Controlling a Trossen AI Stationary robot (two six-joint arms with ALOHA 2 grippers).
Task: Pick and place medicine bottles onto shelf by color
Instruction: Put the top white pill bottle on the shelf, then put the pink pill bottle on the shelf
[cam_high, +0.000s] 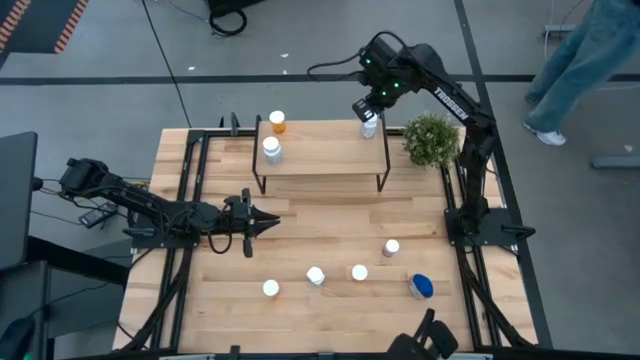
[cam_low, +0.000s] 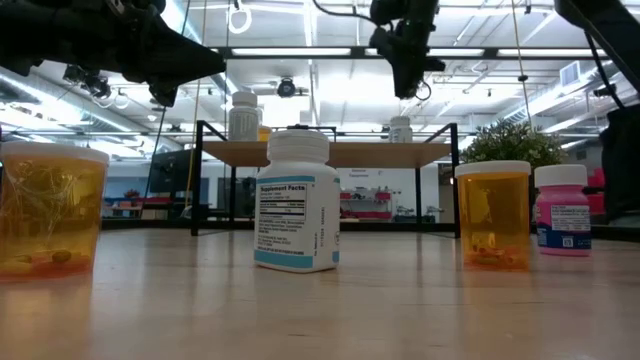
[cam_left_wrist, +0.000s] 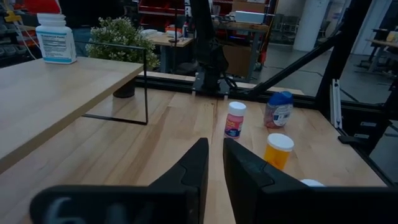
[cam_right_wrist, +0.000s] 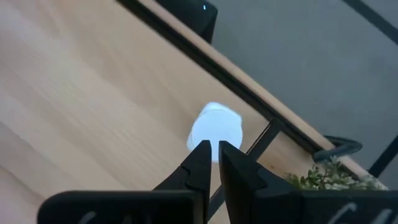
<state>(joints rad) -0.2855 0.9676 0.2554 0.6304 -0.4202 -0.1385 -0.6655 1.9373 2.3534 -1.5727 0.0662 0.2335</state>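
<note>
On the table (cam_high: 330, 215), the shelf (cam_high: 320, 152) carries three bottles: orange (cam_high: 277, 122) and white (cam_high: 271, 150) at its left end, another white one (cam_high: 369, 127) at its right corner. The right gripper (cam_high: 366, 110) hangs over that one, fingers pinched together, empty, probably just clear of placing it. The left gripper (cam_high: 268, 223) waits clenched mid-table. Five bottles (cam_high: 345, 275) remain unsorted.

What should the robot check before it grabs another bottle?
1. Right hand clear of the white bottle on the shelf: ok in the low view, it hangs above.
2. That bottle upright: ok.
3. Right fingers open: not ok, nearly together.
4. Left hand free: ok, holds nothing, fingers close together.
5. Bottles left on the table: not ok, five wait, including the blue one.
6. Orange bottle apart from the white ones on the shelf: ok.
</note>
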